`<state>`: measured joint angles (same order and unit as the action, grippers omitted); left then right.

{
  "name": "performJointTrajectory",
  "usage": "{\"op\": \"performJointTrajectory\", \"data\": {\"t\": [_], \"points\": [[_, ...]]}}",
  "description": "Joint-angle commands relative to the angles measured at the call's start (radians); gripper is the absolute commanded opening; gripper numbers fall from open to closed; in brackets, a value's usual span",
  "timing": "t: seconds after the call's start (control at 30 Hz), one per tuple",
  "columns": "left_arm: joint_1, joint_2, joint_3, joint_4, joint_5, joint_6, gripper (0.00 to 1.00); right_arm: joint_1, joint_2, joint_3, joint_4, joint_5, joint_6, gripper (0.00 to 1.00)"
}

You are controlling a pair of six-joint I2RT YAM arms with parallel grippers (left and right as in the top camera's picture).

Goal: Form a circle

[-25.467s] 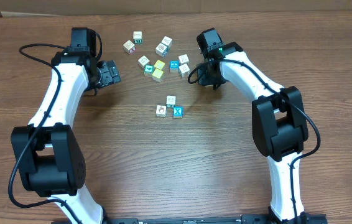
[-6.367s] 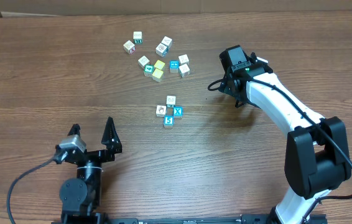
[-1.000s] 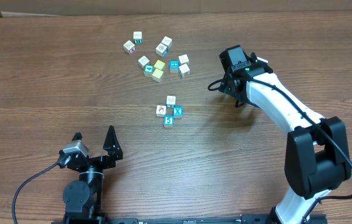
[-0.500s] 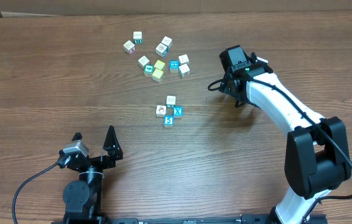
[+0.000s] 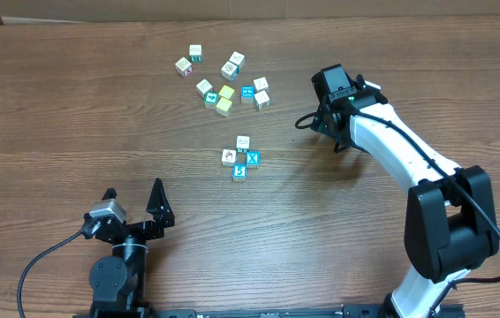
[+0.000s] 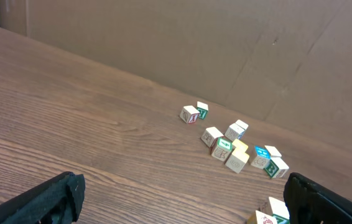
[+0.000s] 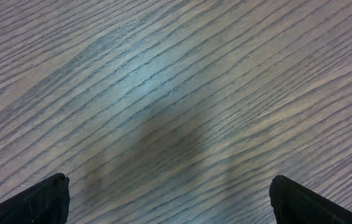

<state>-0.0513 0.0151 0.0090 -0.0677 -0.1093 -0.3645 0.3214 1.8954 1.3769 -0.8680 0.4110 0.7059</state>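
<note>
Overhead: the circle [image 5: 241, 157], four small cubes packed in a tight ring, two white-faced and two blue-faced, lies mid-counter [image 5: 73, 106]. A loose scatter of cubes [image 5: 224, 84] sits apart at its 12 o'clock. The left pincer [image 5: 132, 191] stands well apart at the circle's 8 o'clock, spread wide and holding nothing. The right arm [image 5: 391, 150] ends at the circle's 2 o'clock.

Left wrist: the scatter shows toward 4 o'clock. The circle is at 5 o'clock, cut by the frame edge.

Right wrist: the right pincer [image 7: 166, 186] is spread wide over bare counter wood, holding nothing.
</note>
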Motion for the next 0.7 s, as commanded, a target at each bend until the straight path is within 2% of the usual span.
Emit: {"op": "performJointTrajectory", "data": {"t": [0.0, 0.67], "points": [[0.006, -0.011, -0.004, 0.002, -0.002, 0.002, 1.0, -0.001, -0.04, 0.018, 0.002, 0.014, 0.0, 1.0], [0.006, -0.011, -0.004, 0.002, -0.002, 0.002, 0.99, 0.019, -0.412, 0.016, 0.002, 0.014, 0.0, 1.0]]}}
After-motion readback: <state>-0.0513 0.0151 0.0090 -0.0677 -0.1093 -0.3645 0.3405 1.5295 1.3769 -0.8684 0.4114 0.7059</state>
